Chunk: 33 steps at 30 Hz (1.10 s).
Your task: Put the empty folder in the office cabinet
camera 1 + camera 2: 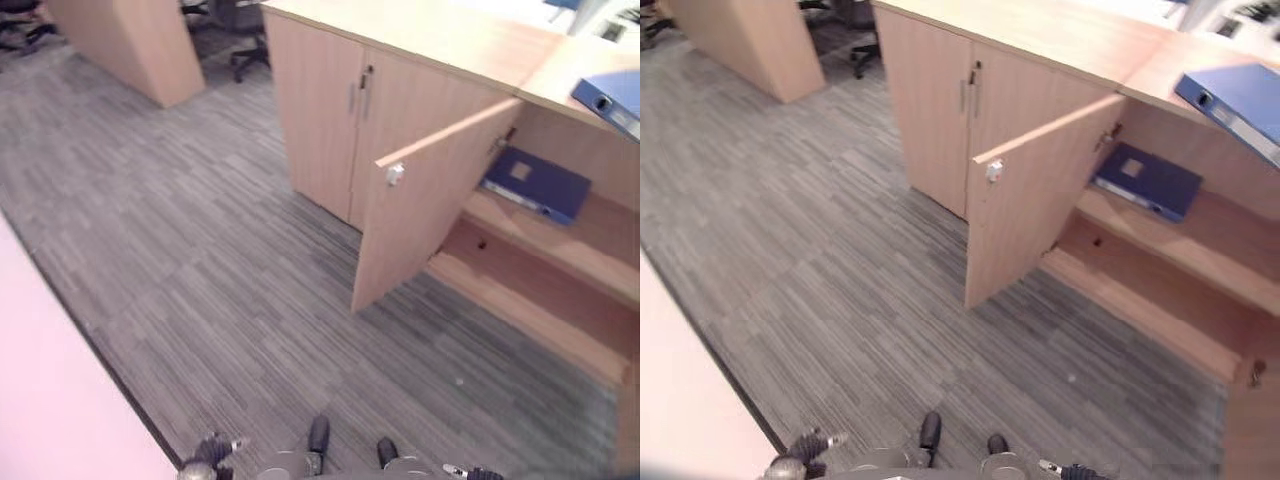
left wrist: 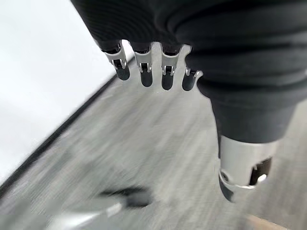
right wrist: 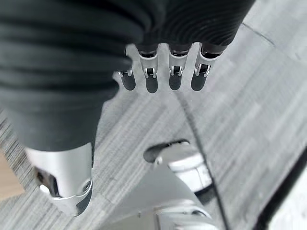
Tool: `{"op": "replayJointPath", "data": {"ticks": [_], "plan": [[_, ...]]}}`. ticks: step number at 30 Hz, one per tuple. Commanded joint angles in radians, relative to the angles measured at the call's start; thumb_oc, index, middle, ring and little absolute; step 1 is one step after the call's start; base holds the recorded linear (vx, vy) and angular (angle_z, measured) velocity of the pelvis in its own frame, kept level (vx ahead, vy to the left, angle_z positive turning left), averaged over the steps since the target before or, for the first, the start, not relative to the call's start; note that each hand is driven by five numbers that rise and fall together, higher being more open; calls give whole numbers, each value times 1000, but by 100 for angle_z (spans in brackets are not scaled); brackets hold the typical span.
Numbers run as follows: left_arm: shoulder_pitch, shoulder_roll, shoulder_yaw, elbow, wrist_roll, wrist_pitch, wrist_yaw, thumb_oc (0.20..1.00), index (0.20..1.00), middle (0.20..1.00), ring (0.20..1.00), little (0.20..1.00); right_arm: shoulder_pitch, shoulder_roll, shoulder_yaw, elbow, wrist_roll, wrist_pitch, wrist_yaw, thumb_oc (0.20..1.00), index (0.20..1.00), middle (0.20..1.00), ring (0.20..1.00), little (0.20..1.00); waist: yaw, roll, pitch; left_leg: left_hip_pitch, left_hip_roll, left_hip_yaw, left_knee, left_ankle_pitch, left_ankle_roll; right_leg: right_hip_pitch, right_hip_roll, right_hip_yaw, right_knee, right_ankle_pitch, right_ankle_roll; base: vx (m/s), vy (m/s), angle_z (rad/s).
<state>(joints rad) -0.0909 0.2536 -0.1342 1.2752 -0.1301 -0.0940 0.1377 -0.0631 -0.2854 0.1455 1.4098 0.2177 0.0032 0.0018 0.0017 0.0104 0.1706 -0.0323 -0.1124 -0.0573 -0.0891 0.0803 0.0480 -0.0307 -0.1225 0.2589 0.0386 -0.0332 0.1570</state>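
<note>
One blue folder lies inside the open cabinet.

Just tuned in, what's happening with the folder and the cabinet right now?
Nothing is being handled. The left hand and right hand hang open over the grey carpet, holding nothing. The office cabinet has its door swung open, with a dark blue folder lying flat on the upper shelf. A lighter blue folder lies on the cabinet top.

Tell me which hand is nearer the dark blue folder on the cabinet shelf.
Right. The right hand hangs low, well short of the dark blue folder; the left hand hangs farther off on the robot's left. Both are far from it, holding nothing.
</note>
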Motion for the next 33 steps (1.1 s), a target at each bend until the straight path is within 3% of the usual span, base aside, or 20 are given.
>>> {"op": "replayJointPath", "data": {"ticks": [1,2,4,8,12,15,17,19,20,21,23,25,28,31,33], "plan": [[55,34,28,14,26,-5,-1,1000,1000,1000,1000,1000,-24,-32,10,-15,26,-10,-7,1000,1000,1000,1000,1000,50,-18,-13,-24,52,-20,50,-66,-45,-82,-41,-204,-62,169,10,-133,202,-166],[66,36,45,22,24,1,-8,1000,1000,1000,1000,1000,-28,-27,23,-22,7,-14,-8,1000,1000,1000,1000,1000,72,-13,-17,-17,74,41,42,-66,-53,-73,-75,-415,-38,147,-4,-126,146,-137],[75,36,59,26,18,6,-21,1000,1000,1000,1000,1000,-29,-24,39,-24,-8,-16,-4,1000,1000,1000,1000,1000,85,-19,-25,-10,82,99,25,-62,-56,-47,-81,-527,-22,129,-6,-86,131,-141],[73,31,47,28,26,9,-39,1000,1000,1000,1000,1000,-36,-16,62,-32,-10,-23,-4,1000,1000,1000,1000,1000,74,-45,-38,23,69,166,2,-72,-49,-43,-9,-512,-45,127,-15,50,64,-81],[38,22,-2,2,40,9,-57,1000,1000,1000,1000,1000,-41,-18,66,-31,-9,-22,-6,1000,1000,1000,1000,1000,33,-52,-28,60,52,156,2,-103,-35,-124,91,-495,-50,151,-28,164,26,-37],[6,12,-65,-41,76,3,-71,1000,1000,1000,1000,1000,-32,-21,71,-26,-14,-23,-11,1000,1000,1000,1000,1000,15,-65,-34,88,31,144,2,-126,-27,-80,113,-495,-106,163,-38,208,-21,16],[-7,9,-102,-94,93,-1,-81,1000,1000,1000,1000,1000,-25,-22,74,-19,-26,-21,-12,1000,1000,1000,1000,1000,10,-71,-45,110,40,146,2,-150,-32,-66,118,-490,-113,164,-37,246,-85,10],[-13,15,-122,-165,81,-5,-94,1000,1000,1000,1000,1000,-18,-25,66,-13,-28,-21,-13,1000,1000,1000,1000,1000,5,-85,-48,118,66,156,85,-206,-51,-46,113,-498,-113,161,-39,243,-186,8],[-9,20,-131,-232,60,-4,-101,1000,1000,1000,1000,1000,-25,-25,61,-10,-16,-18,-16,1000,1000,1000,1000,1000,10,-107,-32,64,105,186,265,-257,-75,-8,100,-515,-112,149,-46,203,-282,37],[-3,18,-129,-247,52,-4,-103,1000,1000,1000,1000,1000,-30,-27,61,-9,-11,-14,-16,1000,1000,1000,1000,1000,18,-116,-18,15,118,192,384,-258,-79,10,91,-520,-113,143,-52,170,-272,63],[10,13,-120,-256,32,-1,-100,1000,1000,1000,1000,1000,-36,-38,62,-13,-13,-11,-17,1000,1000,1000,1000,1000,38,-122,7,-92,126,181,571,-206,-78,44,80,-524,-117,126,-72,71,-108,44],[24,10,-110,-257,24,0,-93,1000,1000,1000,1000,1000,-40,-46,68,-24,-14,-10,-15,1000,1000,1000,1000,1000,57,-123,13,-178,126,179,608,-173,-67,64,71,-518,-118,109,-80,123,-33,-7],[49,13,-90,-260,22,3,-94,1000,1000,1000,1000,1000,-47,-52,85,-44,-23,-12,-11,1000,1000,1000,1000,1000,92,-118,5,-204,134,167,458,-149,-66,87,60,-498,-124,91,-70,214,59,7],[59,11,-84,-250,13,3,-92,1000,1000,1000,1000,1000,-46,-57,99,-59,-40,-18,-14,1000,1000,1000,1000,1000,120,-83,-3,-204,165,127,193,16,-113,124,75,-483,-126,56,-64,240,111,-21],[55,9,-87,-242,12,1,-92,1000,1000,1000,1000,1000,-39,-58,101,-69,-43,-20,-14,1000,1000,1000,1000,1000,125,-66,1,-218,190,139,83,63,-132,151,74,-476,-126,31,-63,227,108,-7]]}}
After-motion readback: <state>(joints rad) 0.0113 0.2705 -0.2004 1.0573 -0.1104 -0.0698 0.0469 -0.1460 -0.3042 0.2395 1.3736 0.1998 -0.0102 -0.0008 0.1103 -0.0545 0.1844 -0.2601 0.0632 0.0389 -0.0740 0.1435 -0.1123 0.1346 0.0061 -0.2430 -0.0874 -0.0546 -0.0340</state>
